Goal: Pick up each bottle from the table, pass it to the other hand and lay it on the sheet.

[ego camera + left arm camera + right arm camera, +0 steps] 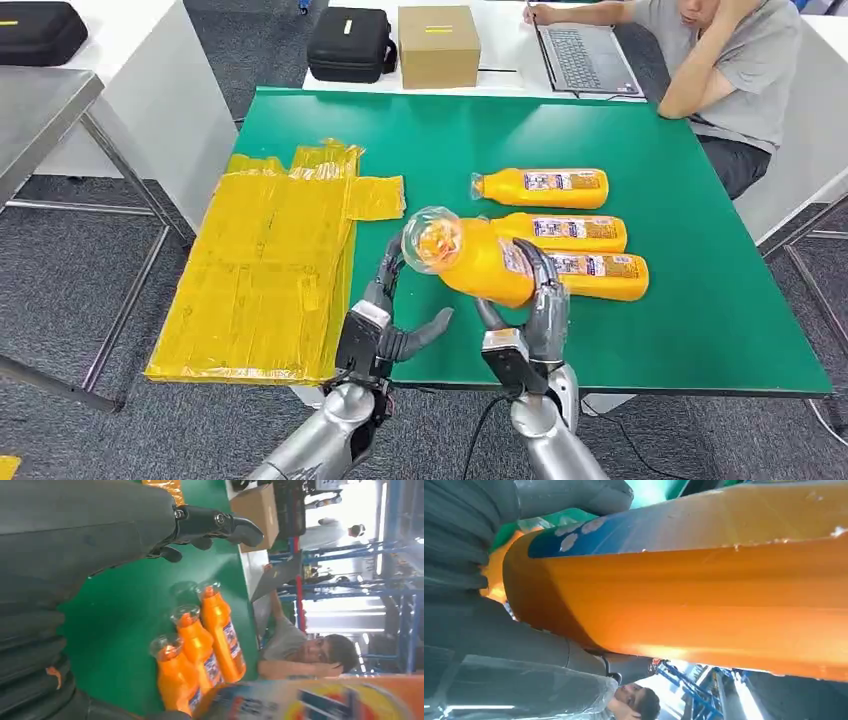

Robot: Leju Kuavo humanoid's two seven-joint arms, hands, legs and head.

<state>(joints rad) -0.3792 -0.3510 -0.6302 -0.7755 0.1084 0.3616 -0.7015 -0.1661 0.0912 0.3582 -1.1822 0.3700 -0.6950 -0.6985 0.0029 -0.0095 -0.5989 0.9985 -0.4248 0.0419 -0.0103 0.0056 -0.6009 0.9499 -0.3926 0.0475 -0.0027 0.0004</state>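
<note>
My right hand (537, 312) grips an orange bottle (482, 264) by its lower body and holds it tilted above the green table (700, 300), its clear cap (432, 238) pointing left. In the right wrist view the held bottle (704, 595) lies across my fingers (499, 630). My left hand (386, 318) is raised just left of the cap with fingers spread and nothing in them; its fingers (215, 524) hang over the table. Three more orange bottles (545, 187) (572, 232) (606, 276) lie side by side behind. The yellow sheet (270, 270) covers the table's left edge.
At the far right a person (730, 70) sits at a laptop (585, 55). A cardboard box (438, 45) and a black case (350, 42) stand on the white table behind. A grey metal table (40, 115) is at the left.
</note>
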